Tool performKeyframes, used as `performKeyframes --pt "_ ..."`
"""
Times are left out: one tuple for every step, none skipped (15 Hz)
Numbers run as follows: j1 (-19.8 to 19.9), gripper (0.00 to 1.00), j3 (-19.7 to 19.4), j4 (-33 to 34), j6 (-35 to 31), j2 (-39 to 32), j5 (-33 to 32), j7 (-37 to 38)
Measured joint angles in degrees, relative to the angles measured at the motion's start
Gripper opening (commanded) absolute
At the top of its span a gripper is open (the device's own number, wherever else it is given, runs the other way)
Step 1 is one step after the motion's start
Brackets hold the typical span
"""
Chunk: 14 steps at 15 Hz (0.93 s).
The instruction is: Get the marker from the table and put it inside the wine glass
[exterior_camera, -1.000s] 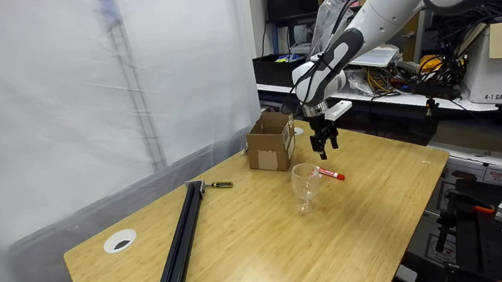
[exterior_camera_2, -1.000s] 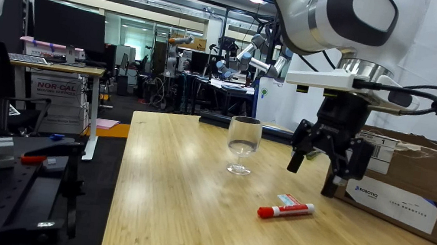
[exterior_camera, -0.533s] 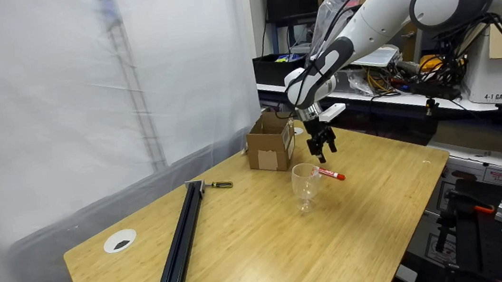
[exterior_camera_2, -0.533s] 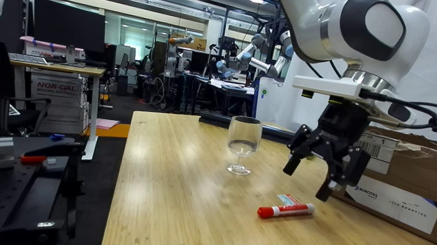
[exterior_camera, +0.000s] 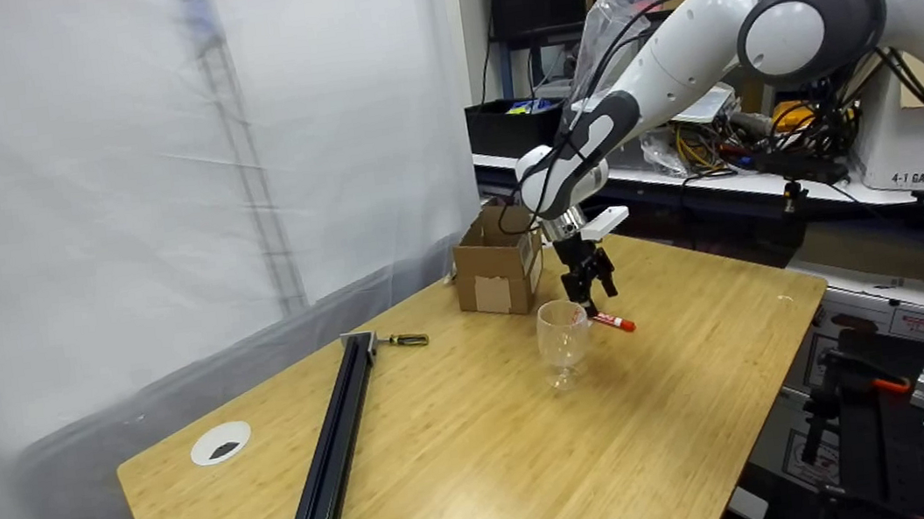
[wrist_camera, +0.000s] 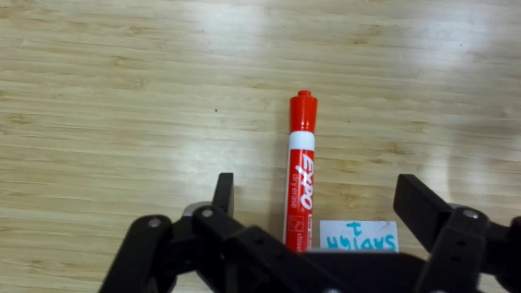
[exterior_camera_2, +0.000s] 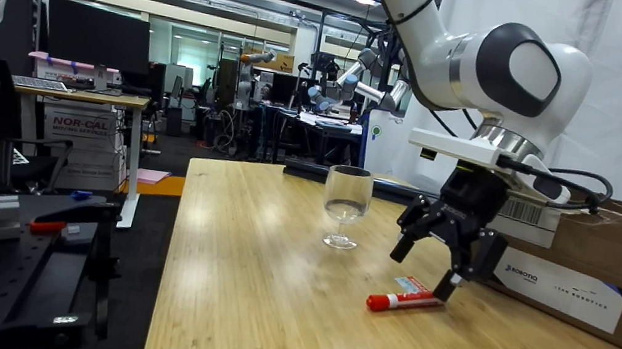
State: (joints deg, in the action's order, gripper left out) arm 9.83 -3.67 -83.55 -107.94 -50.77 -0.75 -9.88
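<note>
The red marker [exterior_camera_2: 404,300] lies flat on the light-wood table [exterior_camera_2: 239,313]; it also shows in an exterior view [exterior_camera: 616,323]. In the wrist view the marker [wrist_camera: 301,171] lies between my open fingers, closer to the left one, and its lower end is hidden behind the gripper. My gripper [exterior_camera_2: 421,274] is open and empty, tilted, low above the marker; one fingertip covers the marker's whitish end in that exterior view. Whether it touches the marker I cannot tell. The clear wine glass [exterior_camera_2: 347,196] stands upright on the table, apart from the gripper; it also shows in an exterior view [exterior_camera: 563,344].
A brown cardboard box [exterior_camera_2: 573,291] stands close beside the gripper; it also shows in an exterior view [exterior_camera: 496,282]. A small label with blue-green writing [wrist_camera: 358,234] lies beside the marker. A long black bar [exterior_camera: 329,470] and a screwdriver [exterior_camera: 408,340] lie farther along the table.
The arm has lowered and the open gripper has come down to the marker. The marker and the wine glass have not moved.
</note>
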Motion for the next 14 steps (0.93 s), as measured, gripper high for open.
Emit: performKeyframes --pt "0.0 1.0 0.0 0.3 0.0 -0.5 0.0 0.0" --pt "0.0 1.0 0.0 0.7 0.0 -0.9 0.0 0.0" --pt "0.0 1.0 0.0 0.9 0.0 -1.2 0.0 0.0" --pt "0.0 1.0 0.0 1.1 0.0 -1.4 0.0 0.0" --pt "0.0 1.0 0.0 1.2 0.0 -1.4 0.0 0.0" --pt "0.0 1.0 0.0 1.4 0.0 -1.5 0.0 0.0" --pt "0.0 1.0 0.0 1.5 -0.1 -1.6 0.0 0.0" --pt "0.0 1.0 0.0 1.7 -0.2 -1.7 0.0 0.0" --pt "0.0 1.0 0.0 2.0 -0.3 -1.9 0.0 0.0" --pt "0.0 1.0 0.0 2.2 -0.7 -2.1 0.0 0.0" --pt "0.0 1.0 0.0 2.2 -1.4 -2.3 -0.1 0.0" --pt "0.0 1.0 0.0 2.2 -2.4 -2.4 -0.1 0.0" --pt "0.0 1.0 0.0 2.2 -3.3 -2.5 -0.2 0.0" --pt "0.0 1.0 0.0 2.1 -4.2 -2.7 -0.2 0.0"
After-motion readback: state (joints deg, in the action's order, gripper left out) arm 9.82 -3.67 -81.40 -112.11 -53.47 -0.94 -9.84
